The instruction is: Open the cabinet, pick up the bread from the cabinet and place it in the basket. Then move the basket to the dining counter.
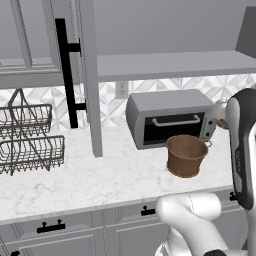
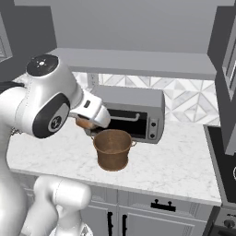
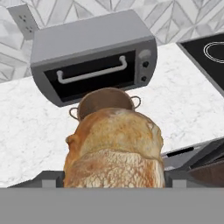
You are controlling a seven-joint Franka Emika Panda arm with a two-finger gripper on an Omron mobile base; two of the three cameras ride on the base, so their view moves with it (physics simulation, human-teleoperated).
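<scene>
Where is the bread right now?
The bread is in the hand, held above the basket, in front of the toaster oven.

Glossy white rounded arm [image 2: 41,101] with dark grey joint bands, a round dark cap bearing possibly a small emblem.

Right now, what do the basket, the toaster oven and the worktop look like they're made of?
Basket: brown woven wicker or rattan by its look, matte, with a ribbed weave texture.
Toaster oven: grey metal-looking shell, dull satin, with a dark glass-like door and pale bar handle.
Worktop: white marble-patterned stone, with faint grey veining and little shine.
</scene>
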